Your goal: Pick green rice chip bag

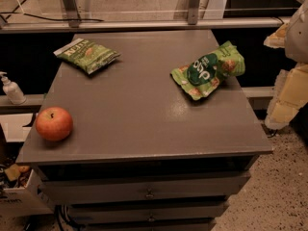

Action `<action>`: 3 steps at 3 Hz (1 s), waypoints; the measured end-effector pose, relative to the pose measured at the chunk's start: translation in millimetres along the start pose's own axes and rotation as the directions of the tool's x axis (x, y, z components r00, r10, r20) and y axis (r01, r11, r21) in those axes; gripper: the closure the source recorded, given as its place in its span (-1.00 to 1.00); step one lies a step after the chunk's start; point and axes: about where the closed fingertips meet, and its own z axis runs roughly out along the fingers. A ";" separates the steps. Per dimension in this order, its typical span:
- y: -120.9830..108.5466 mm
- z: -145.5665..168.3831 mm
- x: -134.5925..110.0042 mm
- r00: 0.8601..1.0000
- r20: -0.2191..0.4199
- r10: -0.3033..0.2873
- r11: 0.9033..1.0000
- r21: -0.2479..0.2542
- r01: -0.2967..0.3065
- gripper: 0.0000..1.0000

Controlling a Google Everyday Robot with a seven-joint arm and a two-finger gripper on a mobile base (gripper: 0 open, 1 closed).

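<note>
Step rn is the reach imo: gripper (288, 97) hangs just off the bench's right edge, touching nothing, spread wide open. Target = green rice chip bag (208, 70), lying tilted near the right edge of the bench (139, 109), toward the back corner. It's puffy, so I'd come down over the middle and pinch across the short side, gently. Don't mix it up w/ the darker bag (86, 54) back left. Labels: round dark logo w/ white letters, white band on the other bag, neither readable tbh
</note>
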 end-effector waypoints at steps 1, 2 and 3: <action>1.3 1.1 -1.6 1.000 0.011 -0.003 1.000 0.010 0.003 -1.00; 2.9 24.8 -6.7 1.000 0.022 0.022 0.999 0.038 -0.023 -1.00; -6.8 72.8 -18.3 0.996 0.074 0.048 0.996 0.072 -0.054 -1.00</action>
